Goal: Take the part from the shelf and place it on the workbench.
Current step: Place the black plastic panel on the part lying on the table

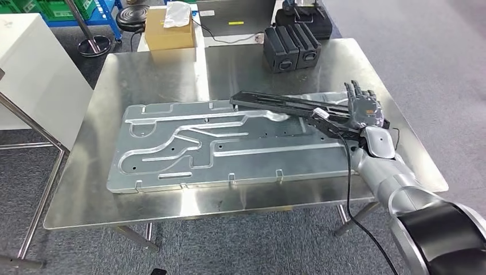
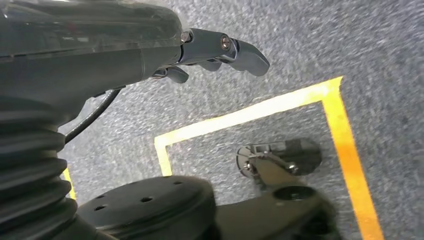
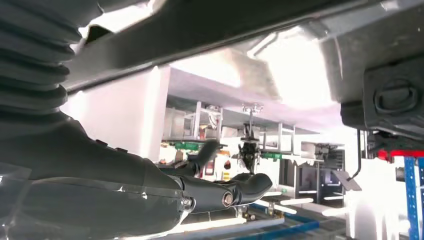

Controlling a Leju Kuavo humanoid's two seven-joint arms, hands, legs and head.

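Part, a long black flat bar, by open right hand over stamped grey metal plate; left hand holding nothing, fingers loosely curled.

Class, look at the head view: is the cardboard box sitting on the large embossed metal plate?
No. The cardboard box stands beyond the workbench's far edge, well apart from the metal plate.

Cardboard box, black cases

Silver right arm, black cable, dark-fingered right hand.
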